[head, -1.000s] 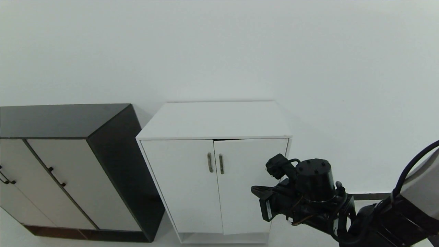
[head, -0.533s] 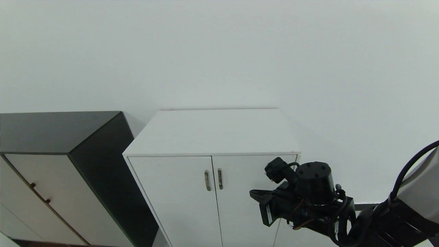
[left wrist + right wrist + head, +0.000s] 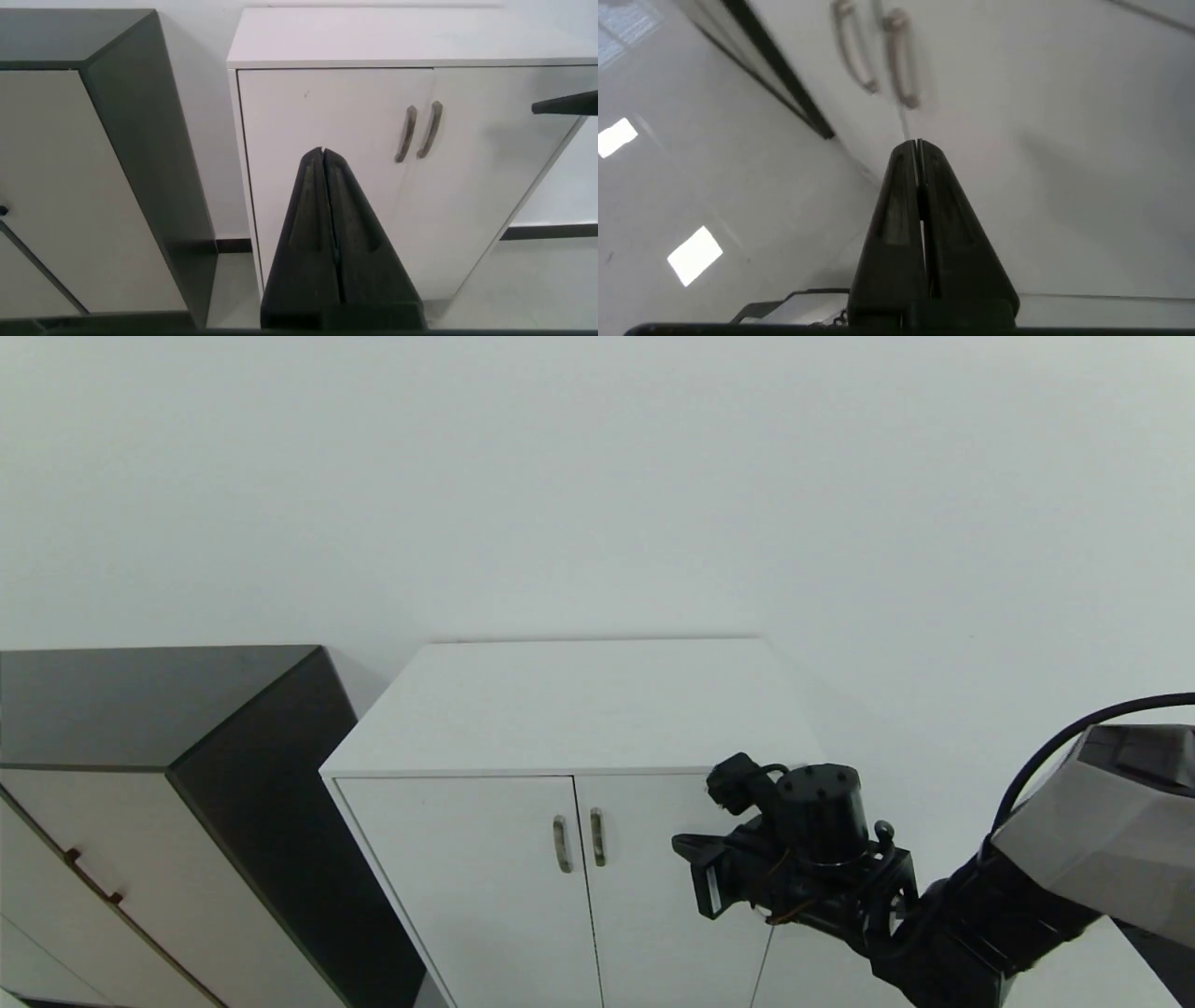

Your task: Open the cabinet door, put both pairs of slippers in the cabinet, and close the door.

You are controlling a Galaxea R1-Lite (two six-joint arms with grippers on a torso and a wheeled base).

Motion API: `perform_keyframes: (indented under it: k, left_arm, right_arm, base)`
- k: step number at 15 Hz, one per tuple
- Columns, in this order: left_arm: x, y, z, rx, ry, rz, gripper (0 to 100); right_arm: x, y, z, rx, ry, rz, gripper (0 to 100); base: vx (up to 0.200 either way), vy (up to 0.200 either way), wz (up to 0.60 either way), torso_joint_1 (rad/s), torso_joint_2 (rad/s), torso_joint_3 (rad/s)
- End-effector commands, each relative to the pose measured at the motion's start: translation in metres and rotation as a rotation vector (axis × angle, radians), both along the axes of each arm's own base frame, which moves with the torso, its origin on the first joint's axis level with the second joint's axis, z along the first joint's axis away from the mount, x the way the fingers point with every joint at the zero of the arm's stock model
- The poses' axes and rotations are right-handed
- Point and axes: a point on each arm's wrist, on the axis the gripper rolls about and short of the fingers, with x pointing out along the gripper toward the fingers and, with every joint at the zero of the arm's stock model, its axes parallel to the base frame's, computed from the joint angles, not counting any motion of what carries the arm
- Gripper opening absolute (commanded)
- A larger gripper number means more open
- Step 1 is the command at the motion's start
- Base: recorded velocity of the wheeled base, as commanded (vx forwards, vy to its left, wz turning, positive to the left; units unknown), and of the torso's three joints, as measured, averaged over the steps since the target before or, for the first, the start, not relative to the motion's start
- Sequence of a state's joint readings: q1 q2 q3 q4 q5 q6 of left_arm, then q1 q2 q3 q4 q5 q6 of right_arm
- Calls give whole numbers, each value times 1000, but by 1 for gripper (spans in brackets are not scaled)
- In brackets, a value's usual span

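The white cabinet (image 3: 569,709) stands against the wall with both doors shut, its two metal handles (image 3: 579,840) side by side at the middle seam. My right gripper (image 3: 686,846) is shut and empty, held level in front of the right door, a short way right of the handles and pointing toward them. In the right wrist view the shut gripper (image 3: 918,149) sits just below the handles (image 3: 901,56). My left gripper (image 3: 323,154) is shut and empty, held back from the cabinet (image 3: 411,37) and facing its left door.
A black cabinet (image 3: 187,709) with pale doors stands right beside the white one on its left. A plain white wall (image 3: 597,476) is behind both. Pale floor (image 3: 561,271) lies open at the cabinet's foot.
The whole head picture has shifted: the camera moved, so the cabinets sit lower and larger. My right gripper stays in front of the right door, a little closer to the handles.
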State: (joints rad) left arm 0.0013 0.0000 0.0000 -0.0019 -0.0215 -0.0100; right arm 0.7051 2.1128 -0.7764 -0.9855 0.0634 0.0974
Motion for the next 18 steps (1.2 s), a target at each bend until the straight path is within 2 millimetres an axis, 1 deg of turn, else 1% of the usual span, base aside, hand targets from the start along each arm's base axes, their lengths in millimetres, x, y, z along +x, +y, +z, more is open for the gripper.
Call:
perform_keyframes:
  k: [1,2,3,4,10,14,16,17,18]
  left_arm:
    - [0,0,0,-1,0,0,0]
    - [0,0,0,-1,-1,0,0]
    - [0,0,0,-1,-1,0,0]
    - [0,0,0,-1,-1,0,0]
    - [0,0,0,-1,-1,0,0]
    - [0,0,0,-1,-1,0,0]
    - [0,0,0,-1,-1,0,0]
    - [0,0,0,-1,-1,0,0]
    - [0,0,0,-1,-1,0,0]
  right_arm:
    - [23,-2,-12,-3,6,-42,0]
    - [26,-2,-12,0,2,-48,0]
    - [36,-3,-12,7,-7,-65,0]
    - [41,-3,-11,8,-9,-72,0]
    - [57,0,-6,16,-18,-91,0]
    - [58,0,-7,4,-6,-94,0]
    - [56,-2,-5,2,-5,-98,0]
    - [53,-4,-4,0,-3,-98,0]
    - [43,-10,3,-2,-3,-97,0]
  base:
    - [0,0,0,0,0,0]
    - [0,0,0,0,0,0]
    - [0,0,0,0,0,0]
    - [0,0,0,0,0,0]
    - [0,0,0,0,0,0]
    - [0,0,0,0,0,0]
    - [0,0,0,0,0,0]
    - [0,0,0,0,0,0]
    - [0,0,0,0,0,0]
